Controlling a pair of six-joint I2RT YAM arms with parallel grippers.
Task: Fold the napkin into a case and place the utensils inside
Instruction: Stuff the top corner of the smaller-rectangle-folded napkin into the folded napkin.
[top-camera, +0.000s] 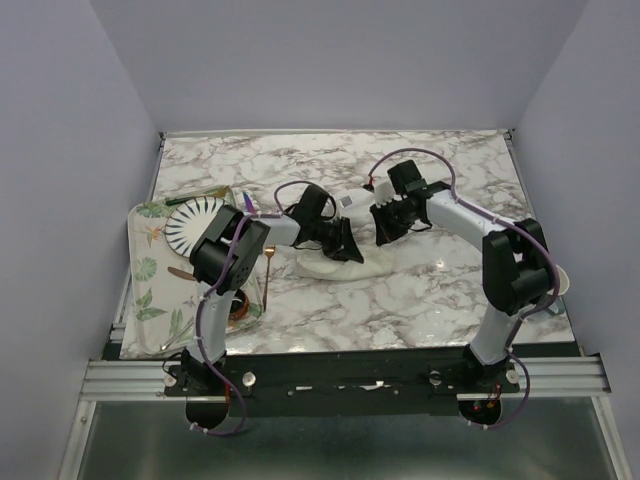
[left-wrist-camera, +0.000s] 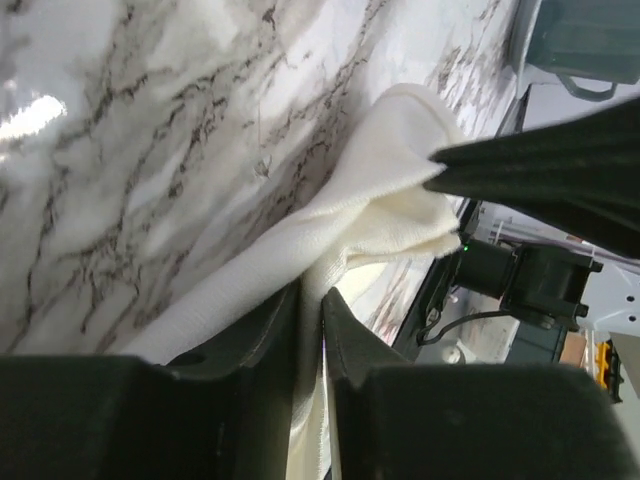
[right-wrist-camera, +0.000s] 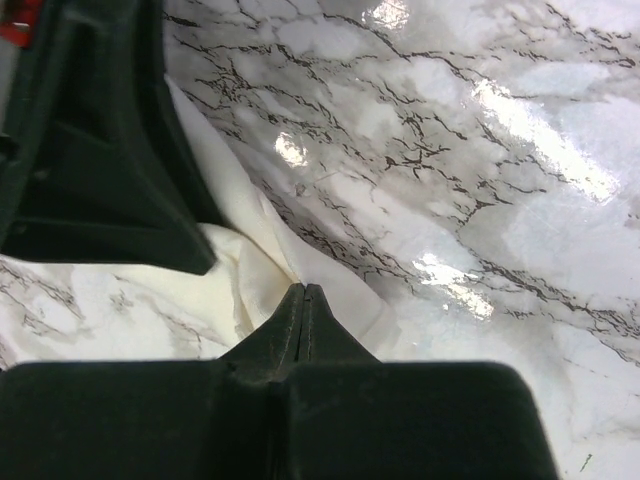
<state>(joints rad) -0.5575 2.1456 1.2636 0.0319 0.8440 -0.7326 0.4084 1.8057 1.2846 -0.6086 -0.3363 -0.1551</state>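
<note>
This is the folding step; the case is not made yet. Close to the left edge of the tabletop, the gold fork lies by the leafy mat. In the middle of the tabletop lies the napkin, bunched up and partly lifted. The left end effector is right on it. Cloth runs through the thin gap between its fingers, and I cannot tell if they pinch it. A little farther, the right end effector is clenched on a fold of the napkin. Next, I think the cloth must be laid flat over itself, with the edges lined up. Farther back on the left lies the purple utensil.
</note>
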